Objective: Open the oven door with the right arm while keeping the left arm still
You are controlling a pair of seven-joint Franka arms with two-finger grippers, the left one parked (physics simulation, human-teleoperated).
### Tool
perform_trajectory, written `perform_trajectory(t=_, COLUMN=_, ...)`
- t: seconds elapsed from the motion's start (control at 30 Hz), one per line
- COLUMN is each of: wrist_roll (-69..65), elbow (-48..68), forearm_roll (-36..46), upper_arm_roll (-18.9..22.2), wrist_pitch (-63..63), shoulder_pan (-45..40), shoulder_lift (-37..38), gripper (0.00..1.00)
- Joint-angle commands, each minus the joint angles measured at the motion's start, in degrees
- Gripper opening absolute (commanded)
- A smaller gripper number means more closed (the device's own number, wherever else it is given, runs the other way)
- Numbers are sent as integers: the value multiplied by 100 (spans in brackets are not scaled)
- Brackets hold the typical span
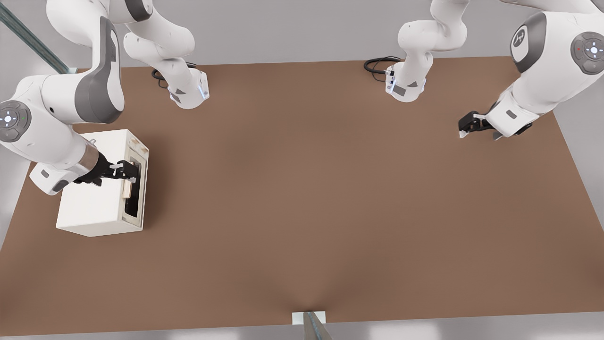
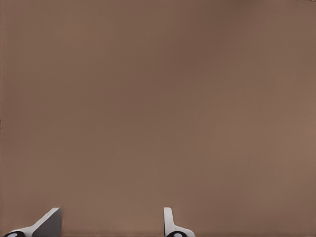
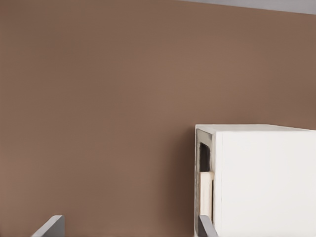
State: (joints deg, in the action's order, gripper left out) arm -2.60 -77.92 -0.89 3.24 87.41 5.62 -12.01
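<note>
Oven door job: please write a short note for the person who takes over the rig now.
Pincer: on the right arm, above the oven's front edge, not yet at the door handle; open, fingertips apart in the right wrist view, nothing gripped.
Oven: on the table, at the front view's left, door facing the front view's right.
Oven door: appears shut against the body.
Under way: approach to the handle.
Left: grip the handle, pull the door open.
</note>
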Motion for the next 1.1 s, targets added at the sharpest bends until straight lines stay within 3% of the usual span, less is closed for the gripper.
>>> perform_trajectory(t=0.0, wrist_roll=-56, elbow=-4, forearm_roll=1, upper_arm_roll=1, wrist_pitch=-13, shoulder_pan=0, shoulder_lift=6, gripper=100)
perform_trajectory(t=0.07, wrist_roll=-4, elbow=-294, forearm_roll=-306, upper_arm_roll=1, wrist_pitch=-22, shoulder_pan=53, shoulder_lift=-354, gripper=100)
perform_trajectory(t=0.1, wrist_roll=136, elbow=-276, forearm_roll=-605, upper_arm_roll=1, wrist_pitch=4, shoulder_pan=175, shoulder_lift=-775, gripper=31)
perform_trajectory(t=0.13, wrist_roll=111, elbow=-215, forearm_roll=-1086, upper_arm_roll=1, wrist_pitch=39, shoulder_pan=343, shoulder_lift=-1083, gripper=21)
perform_trajectory(t=0.2, wrist_roll=58, elbow=-250, forearm_roll=-3048, upper_arm_roll=-104, wrist_pitch=-346, shoulder_pan=826, shoulder_lift=-1207, gripper=21)
perform_trajectory(t=0.23, wrist_roll=137, elbow=-487, forearm_roll=-3820, upper_arm_roll=-350, wrist_pitch=-742, shoulder_pan=1063, shoulder_lift=-1216, gripper=21)
perform_trajectory(t=0.3, wrist_roll=1068, elbow=-909, forearm_roll=-4560, upper_arm_roll=-359, wrist_pitch=-1024, shoulder_pan=1283, shoulder_lift=-1462, gripper=21)
perform_trajectory(t=0.4, wrist_roll=1833, elbow=-847, forearm_roll=-4850, upper_arm_roll=133, wrist_pitch=-831, shoulder_pan=1459, shoulder_lift=-1769, gripper=21)
perform_trajectory(t=0.57, wrist_roll=2422, elbow=-513, forearm_roll=-4815, upper_arm_roll=274, wrist_pitch=-822, shoulder_pan=1626, shoulder_lift=-2209, gripper=21)
perform_trajectory(t=0.63, wrist_roll=2782, elbow=-1356, forearm_roll=-4824, upper_arm_roll=265, wrist_pitch=-813, shoulder_pan=1811, shoulder_lift=-1656, gripper=21)
perform_trajectory(t=0.83, wrist_roll=3195, elbow=-2341, forearm_roll=-4842, upper_arm_roll=326, wrist_pitch=-400, shoulder_pan=1732, shoulder_lift=-1216, gripper=21)
perform_trajectory(t=1.07, wrist_roll=3776, elbow=-2746, forearm_roll=-4894, upper_arm_roll=502, wrist_pitch=417, shoulder_pan=1714, shoulder_lift=-1286, gripper=21)
